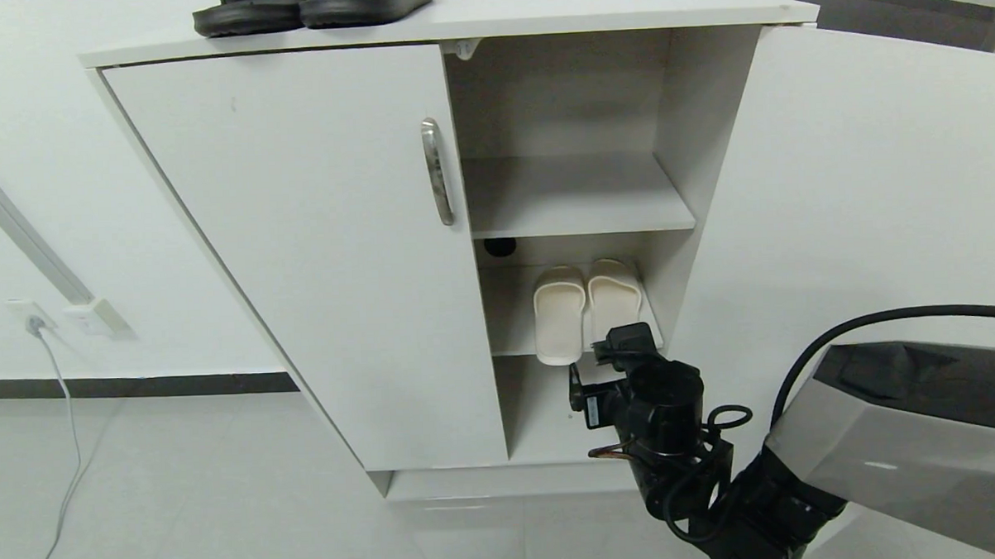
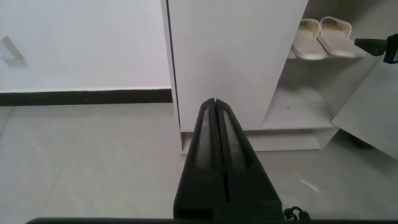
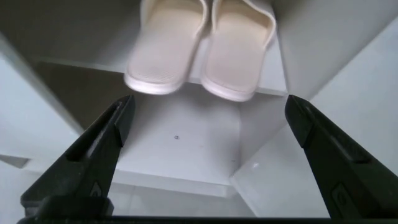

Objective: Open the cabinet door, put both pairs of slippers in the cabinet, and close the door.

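Item, step in hand: we judge the task about half done. The cabinet point(image 1: 587, 11) is white laminate board, flat-faced and square-edged. Its right door point(image 1: 859, 192) is swung wide and its left door point(image 1: 298, 262) is closed, with a curved metal handle point(image 1: 437, 171) at its inner edge. Item, cream slippers point(image 1: 560, 310): a soft, moulded, matte pair with rounded ends. They lie side by side on the middle shelf point(image 1: 507, 312) near its right wall, and the near ends overhang the shelf's front edge. Item, black slippers point(image 1: 314, 9): a thick-soled, rubbery pair with a dull sheen, lying on the cabinet's top toward its left end and not yet stowed. Item, right gripper point(image 3: 208, 109): it hangs just in front of the middle shelf's front edge, a little below the cream pair. Its dark, tapered fingers point(image 3: 99, 149) are spread wide and hold nothing. Item, left gripper point(image 2: 214, 109): it sits low and faces the cabinet's base, its fingers pressed flat together on nothing. Next move, in our judgement: an arm must rise clear of the open door to the top board and take the black pair. The upper shelf point(image 1: 577, 198) offers room. Closing the door comes last.
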